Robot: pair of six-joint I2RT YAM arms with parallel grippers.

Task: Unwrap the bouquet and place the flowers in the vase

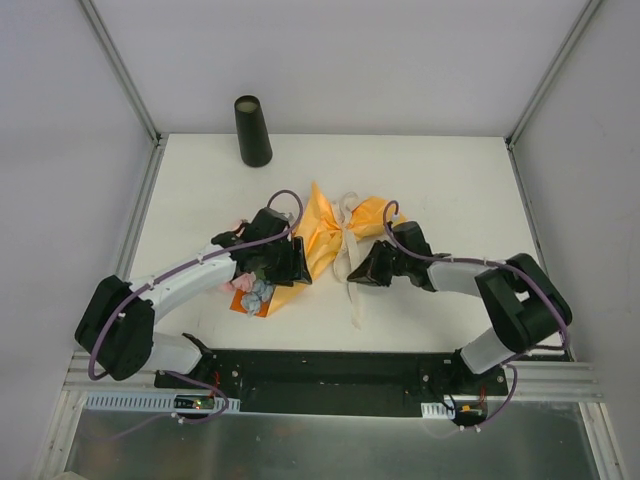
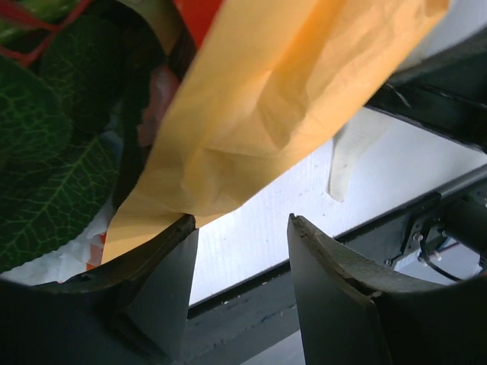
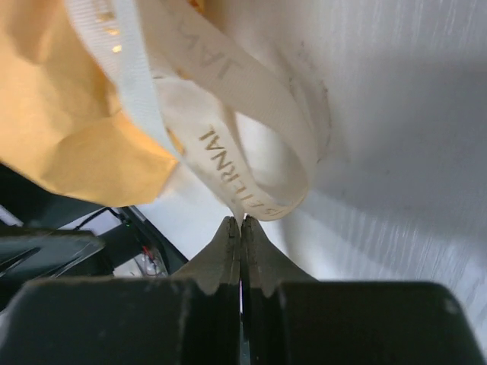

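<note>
The bouquet (image 1: 322, 232) lies in the middle of the table, its orange paper (image 2: 289, 99) tied with a cream ribbon (image 1: 349, 238). Its flowers (image 1: 255, 295) and green leaves (image 2: 46, 167) stick out at the lower left end. My left gripper (image 1: 297, 262) (image 2: 242, 220) stands open against the paper's left side. The paper's edge rests over one finger and nothing sits between the two. My right gripper (image 1: 358, 272) (image 3: 241, 220) is shut on a loop of the printed ribbon (image 3: 228, 152) beside the paper (image 3: 68, 144). The black vase (image 1: 253, 130) stands upright at the back left, away from both arms.
White walls and metal corner posts (image 1: 125, 75) enclose the white table. A black base rail (image 1: 330, 372) runs along the near edge between the arm mounts. A loose ribbon tail (image 1: 354, 300) trails toward that rail. Purple cables (image 1: 285, 200) loop over both wrists.
</note>
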